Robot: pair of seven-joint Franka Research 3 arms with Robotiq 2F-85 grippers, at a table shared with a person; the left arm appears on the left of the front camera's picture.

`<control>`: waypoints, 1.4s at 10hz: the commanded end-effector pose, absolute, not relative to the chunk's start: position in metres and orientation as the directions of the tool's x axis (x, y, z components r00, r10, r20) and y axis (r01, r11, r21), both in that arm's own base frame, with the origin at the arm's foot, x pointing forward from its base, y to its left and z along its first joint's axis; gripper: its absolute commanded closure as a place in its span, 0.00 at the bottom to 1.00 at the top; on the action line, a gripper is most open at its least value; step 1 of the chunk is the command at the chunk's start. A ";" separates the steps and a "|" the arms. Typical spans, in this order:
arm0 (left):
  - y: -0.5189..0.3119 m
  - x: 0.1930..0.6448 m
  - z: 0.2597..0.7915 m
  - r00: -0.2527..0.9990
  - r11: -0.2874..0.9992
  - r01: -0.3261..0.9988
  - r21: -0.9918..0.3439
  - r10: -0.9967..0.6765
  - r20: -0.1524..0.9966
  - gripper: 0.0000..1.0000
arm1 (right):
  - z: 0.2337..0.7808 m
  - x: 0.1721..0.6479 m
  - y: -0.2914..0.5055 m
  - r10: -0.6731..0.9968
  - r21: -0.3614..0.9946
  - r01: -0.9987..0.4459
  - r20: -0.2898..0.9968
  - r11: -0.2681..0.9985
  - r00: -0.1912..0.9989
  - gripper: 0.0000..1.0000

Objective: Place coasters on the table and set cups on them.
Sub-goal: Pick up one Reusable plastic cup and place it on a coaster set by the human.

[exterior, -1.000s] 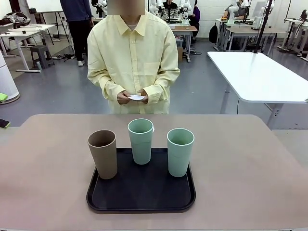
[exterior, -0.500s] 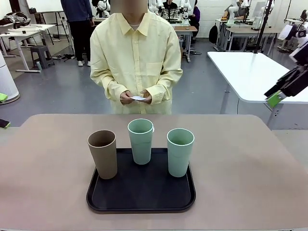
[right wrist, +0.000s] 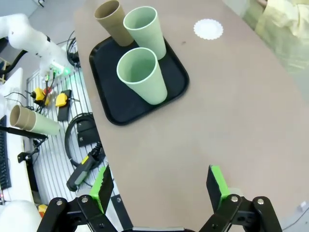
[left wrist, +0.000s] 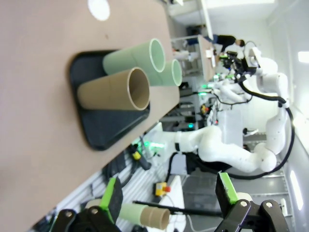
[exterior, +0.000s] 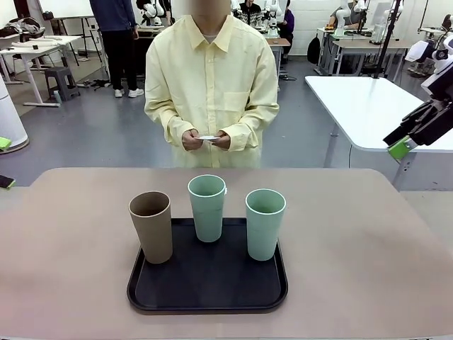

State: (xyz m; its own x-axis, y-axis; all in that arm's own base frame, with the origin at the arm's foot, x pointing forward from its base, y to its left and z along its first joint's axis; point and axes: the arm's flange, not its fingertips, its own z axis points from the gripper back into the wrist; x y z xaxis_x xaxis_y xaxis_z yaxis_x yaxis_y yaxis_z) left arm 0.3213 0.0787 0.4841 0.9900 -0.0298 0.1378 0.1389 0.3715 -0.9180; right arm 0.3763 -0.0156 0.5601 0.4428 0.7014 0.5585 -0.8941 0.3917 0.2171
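Three cups stand on a black tray (exterior: 205,283) on the beige table (exterior: 354,241): a tan one (exterior: 151,227) at the left and two mint ones, middle (exterior: 207,207) and right (exterior: 265,223). One white scalloped coaster (right wrist: 208,29) lies on the table beyond the tray, toward the person. Both of the person's hands hold more white coasters (exterior: 207,138) at waist height behind the far edge. My right gripper (exterior: 402,145) hangs high at the right, open and empty, its view (right wrist: 159,183) looking down on tray and cups. In its own view, my left gripper (left wrist: 169,191) is open and empty, away from the tray (left wrist: 104,128).
A white table (exterior: 375,106) stands behind at the right. Spare stacked cups (right wrist: 34,121) lie on a rack beside the robot's side of the table. Bare tabletop surrounds the tray on both sides.
My right arm has come into the front view at the upper right and eased slightly left. The person has stepped a little to the right and lifted the coasters higher.
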 end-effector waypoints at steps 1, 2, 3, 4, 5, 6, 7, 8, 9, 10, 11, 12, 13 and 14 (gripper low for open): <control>0.080 0.321 0.483 0.987 0.361 0.158 -0.919 -0.041 0.154 0.00 | 0.559 0.377 -0.014 0.703 0.219 -0.895 0.558 0.388 0.441 0.00; 0.080 0.321 0.483 0.987 0.361 0.158 -0.919 -0.041 0.154 0.00 | 0.565 0.370 -0.014 0.654 0.025 -0.981 0.742 0.193 0.148 0.00; 0.080 0.321 0.483 0.987 0.361 0.158 -0.919 -0.041 0.154 0.00 | 0.551 0.366 -0.009 0.640 -0.082 -0.991 0.768 0.104 0.003 0.00; 0.080 0.321 0.483 0.987 0.361 0.158 -0.919 -0.041 0.154 0.00 | 0.533 0.364 -0.007 0.591 -0.139 -0.990 0.801 0.023 -0.099 0.00; 0.080 0.321 0.483 0.987 0.361 0.158 -0.919 -0.041 0.154 0.00 | 0.510 0.359 -0.010 0.528 -0.165 -0.985 0.833 -0.048 -0.165 0.00; 0.080 0.321 0.483 0.987 0.361 0.158 -0.919 -0.041 0.154 0.00 | 0.488 0.361 -0.015 0.498 -0.194 -0.981 0.848 -0.026 -0.182 0.00; 0.080 0.321 0.483 0.987 0.361 0.158 -0.919 -0.041 0.154 0.00 | 0.468 0.368 -0.018 0.485 -0.180 -0.983 0.862 0.024 -0.146 0.00; 0.080 0.321 0.483 0.987 0.361 0.158 -0.919 -0.041 0.154 0.00 | 0.452 0.374 -0.019 0.447 -0.150 -0.988 0.887 0.040 -0.116 0.00; 0.080 0.321 0.483 0.987 0.361 0.158 -0.919 -0.041 0.154 0.00 | 0.440 0.382 -0.015 0.426 -0.125 -0.991 0.900 0.042 -0.096 0.00; 0.080 0.321 0.483 0.987 0.361 0.158 -0.919 -0.041 0.154 0.00 | 0.425 0.387 -0.013 0.410 -0.074 -0.997 0.910 0.028 -0.056 0.00; 0.080 0.321 0.483 0.987 0.361 0.158 -0.919 -0.041 0.154 0.00 | 0.411 0.393 -0.012 0.410 -0.049 -0.998 0.911 0.025 -0.034 0.00; 0.080 0.321 0.483 0.987 0.361 0.158 -0.919 -0.041 0.154 0.00 | 0.397 0.399 -0.012 0.417 -0.025 -0.999 0.909 0.035 -0.008 0.00; 0.080 0.321 0.483 0.987 0.361 0.158 -0.919 -0.041 0.154 0.00 | 0.389 0.403 -0.008 0.432 -0.006 -0.999 0.902 0.032 0.008 0.00; 0.080 0.321 0.483 0.987 0.361 0.158 -0.919 -0.041 0.154 0.00 | 0.392 0.398 -0.006 0.454 0.016 -1.000 0.890 0.025 0.026 0.00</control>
